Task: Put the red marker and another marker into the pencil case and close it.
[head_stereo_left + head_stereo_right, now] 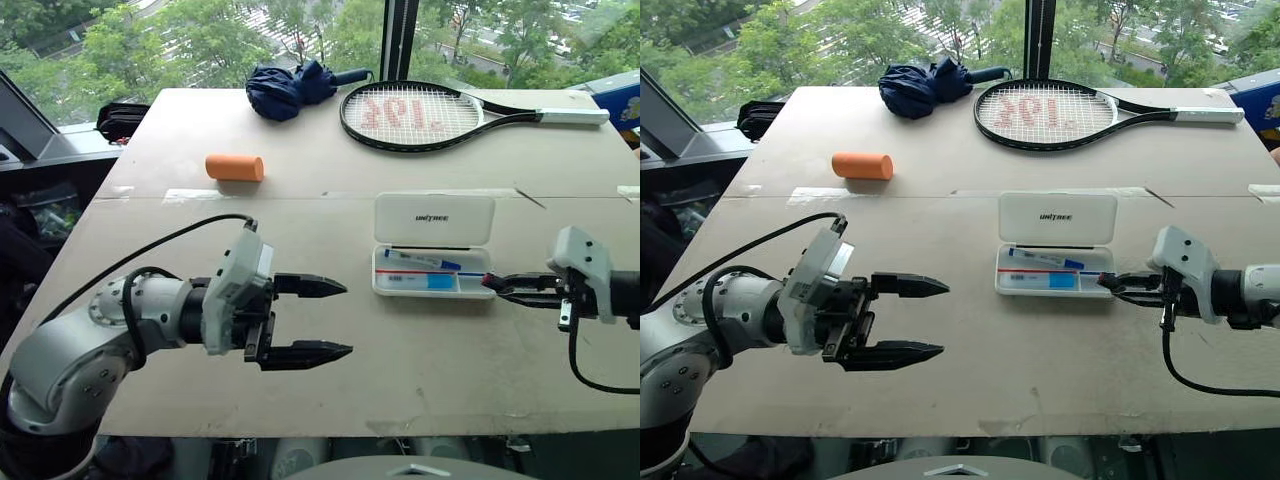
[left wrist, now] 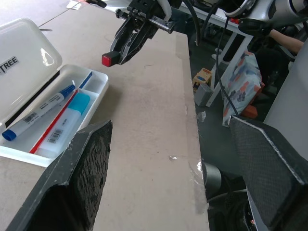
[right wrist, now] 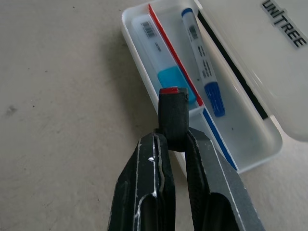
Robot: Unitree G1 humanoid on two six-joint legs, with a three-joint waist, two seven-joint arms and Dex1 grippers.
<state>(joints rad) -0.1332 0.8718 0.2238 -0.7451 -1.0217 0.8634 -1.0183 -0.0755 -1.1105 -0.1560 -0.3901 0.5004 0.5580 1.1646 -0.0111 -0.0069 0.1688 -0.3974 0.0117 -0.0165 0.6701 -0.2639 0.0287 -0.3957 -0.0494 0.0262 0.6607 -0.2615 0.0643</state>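
Note:
The pencil case (image 1: 434, 220) lies open on the table, lid up and lettered, with its clear tray (image 1: 378, 284) toward me. In the tray lie a blue-capped marker (image 1: 422, 261) and a white and light-blue piece beside a thin red stick. My right gripper (image 1: 510, 287) is shut on the red marker (image 3: 173, 113), a black body with a red end. That end hangs at the tray's right end. My left gripper (image 1: 335, 320) is open and holds nothing, hovering over the table left of the case.
An orange cylinder (image 1: 235, 167) lies at mid-left. A tennis racket (image 1: 425, 113) and a folded navy umbrella (image 1: 290, 88) lie along the far edge. The table's near edge (image 1: 400, 425) runs just under both arms. A blue box (image 1: 625, 100) stands at far right.

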